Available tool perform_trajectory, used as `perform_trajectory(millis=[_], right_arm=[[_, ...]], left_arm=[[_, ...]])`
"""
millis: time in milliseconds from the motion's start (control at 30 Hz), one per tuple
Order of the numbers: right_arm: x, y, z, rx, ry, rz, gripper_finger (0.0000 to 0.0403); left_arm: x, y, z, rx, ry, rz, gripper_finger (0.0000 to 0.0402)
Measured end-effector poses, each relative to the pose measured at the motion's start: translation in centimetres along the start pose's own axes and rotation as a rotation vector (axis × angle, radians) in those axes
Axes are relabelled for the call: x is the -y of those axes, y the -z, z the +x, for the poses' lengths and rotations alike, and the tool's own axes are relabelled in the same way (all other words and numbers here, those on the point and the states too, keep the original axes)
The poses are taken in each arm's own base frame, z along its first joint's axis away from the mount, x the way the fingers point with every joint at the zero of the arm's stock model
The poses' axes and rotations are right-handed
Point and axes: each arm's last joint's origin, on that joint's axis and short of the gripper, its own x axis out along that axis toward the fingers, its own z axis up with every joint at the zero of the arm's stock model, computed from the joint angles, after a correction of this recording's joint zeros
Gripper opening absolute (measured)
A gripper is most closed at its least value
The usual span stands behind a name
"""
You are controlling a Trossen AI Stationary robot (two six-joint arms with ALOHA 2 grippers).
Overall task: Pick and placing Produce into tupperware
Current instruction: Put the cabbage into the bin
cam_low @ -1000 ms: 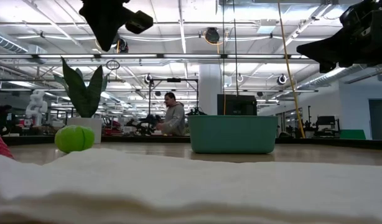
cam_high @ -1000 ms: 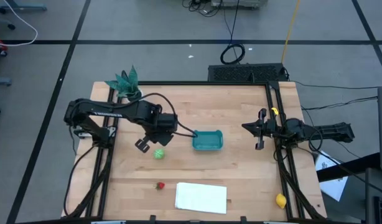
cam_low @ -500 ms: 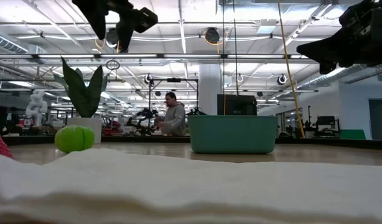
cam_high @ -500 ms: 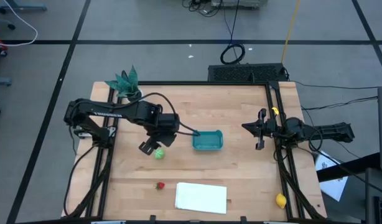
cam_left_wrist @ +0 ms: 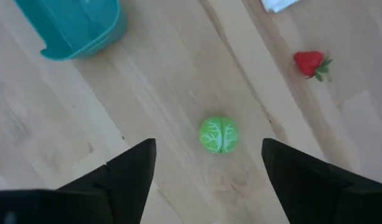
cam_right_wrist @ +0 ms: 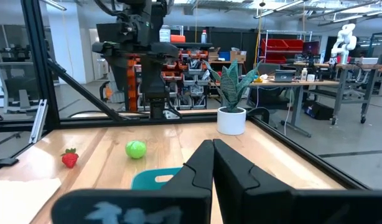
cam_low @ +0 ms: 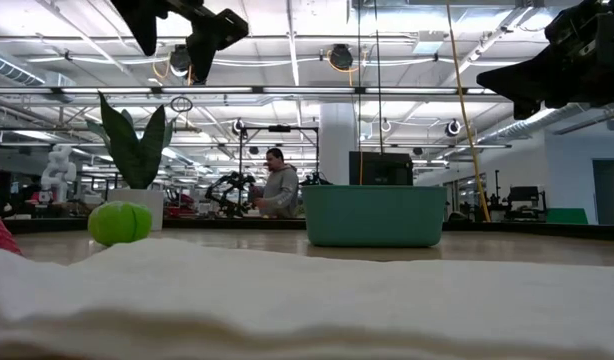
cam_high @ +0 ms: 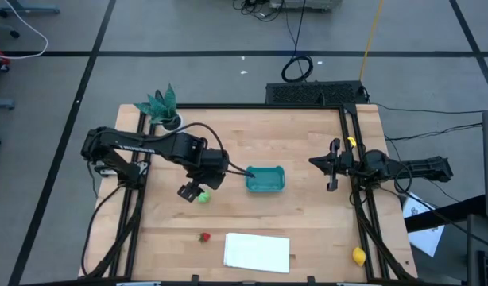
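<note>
The left gripper point(cam_high: 193, 191) hangs above the table with its jaws spread apart and empty; the light-green round fruit point(cam_left_wrist: 218, 134) lies on the wooden table point(cam_high: 307, 230) directly below, centred in the gap between the two fingers point(cam_left_wrist: 122, 174) and touching neither. The teal tub point(cam_high: 265, 179) stands just beside that fruit, toward the table's middle. The right gripper point(cam_high: 332, 167) waits at the right side, well apart from the tub, jaws clenched together on nothing.

Light-green round fruit point(cam_left_wrist: 219, 134) with pale veins between dark fingers point(cam_left_wrist: 125, 171); teal-blue tub point(cam_left_wrist: 79, 26) and red strawberry point(cam_left_wrist: 310, 64) farther ahead, on light wood table point(cam_left_wrist: 166, 74).
</note>
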Motion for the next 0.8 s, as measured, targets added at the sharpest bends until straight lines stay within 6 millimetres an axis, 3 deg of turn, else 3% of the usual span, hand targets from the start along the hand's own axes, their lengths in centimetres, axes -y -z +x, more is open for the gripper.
perform_trajectory(millis=[200,367,800], right_arm=[[0.0,0.0,0.0,-0.001,0.000,0.001,0.0000],[0.0,0.0,0.0,-0.001,-0.001,0.015,0.0000],[0.0,0.0,0.0,-0.001,0.000,0.015,0.0000]], left_arm=[[0.7,1.0,2.9,-0.110,-0.005,0.138,0.0299],[0.7,1.7,5.5,-0.114,0.018,0.130,0.0299],[1.2,2.3,8.0,-0.075,0.065,0.154,0.0299]])
